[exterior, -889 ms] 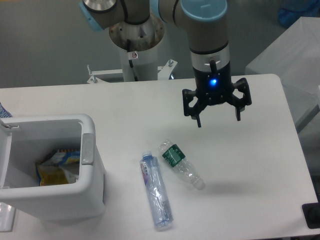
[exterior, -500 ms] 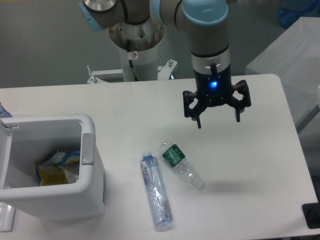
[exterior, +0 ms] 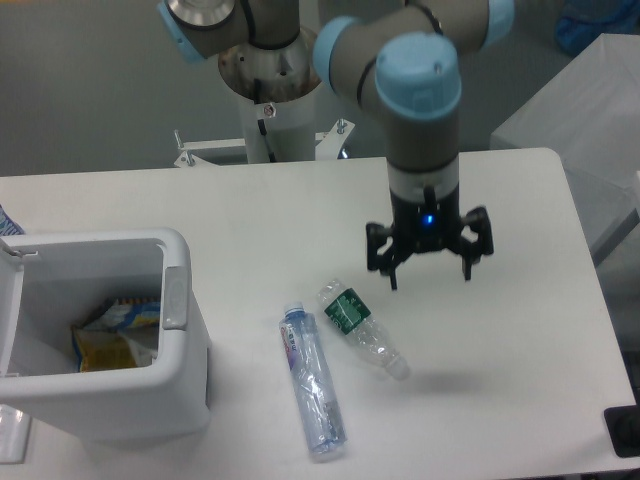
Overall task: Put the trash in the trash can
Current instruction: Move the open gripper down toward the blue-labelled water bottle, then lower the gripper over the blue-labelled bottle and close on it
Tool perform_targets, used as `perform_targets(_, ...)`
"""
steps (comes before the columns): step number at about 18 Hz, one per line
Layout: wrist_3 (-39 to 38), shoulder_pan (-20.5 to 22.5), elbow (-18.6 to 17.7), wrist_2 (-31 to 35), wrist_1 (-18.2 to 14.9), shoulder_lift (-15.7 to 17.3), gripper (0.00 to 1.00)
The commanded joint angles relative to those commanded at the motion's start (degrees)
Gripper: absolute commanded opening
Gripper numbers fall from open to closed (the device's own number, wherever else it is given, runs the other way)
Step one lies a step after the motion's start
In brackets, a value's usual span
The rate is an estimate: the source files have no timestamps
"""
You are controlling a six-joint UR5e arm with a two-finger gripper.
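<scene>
A white tabletop [exterior: 250,220] fills most of the frame, and the arm reaches down from the top centre to a dark tool [exterior: 429,271] that hangs just right of the middle, a small blue light glowing on its body. Its two fingers are spread wide apart and point downward, with nothing between them; it hangs above the tabletop rather than touching anything. Below and to the left of the tool, near the lower centre of the frame, lie two crushed clear bottles. The shorter bottle with the green label [exterior: 361,329] lies on a slant, its wider end toward the upper left and its narrow end toward the lower right, close under the tool but apart from it. Just to its left lies the longer bottle with the blue label [exterior: 312,382], running from upper left to lower right nearly along the vertical, with its cap end at the top. The two bottles are near each other; whether they touch cannot be told. At the lower left stands the white trash can [exterior: 185,390], open at the top, a grey strip on its right rim, with yellow and blue wrappers [exterior: 112,335] visible inside. Both bottles lie outside it, to its right.
</scene>
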Motion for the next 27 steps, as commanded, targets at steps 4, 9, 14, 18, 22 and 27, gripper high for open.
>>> perform_targets(4,-3.7,-2.0,3.9,-3.9,-0.1,-6.3,1.0)
perform_targets(9,-5.6,-3.5,6.1,-9.8,0.1,-11.5,1.0)
perform_targets(14,-8.6,-5.1,8.5,-10.6,1.2,-16.4,1.0)
perform_targets(18,-11.6,-6.7,11.1,-10.4,1.3,-19.6,1.0)
perform_targets(22,-12.8,-7.1,10.8,-9.8,2.4,-20.0,1.0)
perform_targets(27,-12.5,-7.1,10.5,-9.1,2.3,-20.0,1.0)
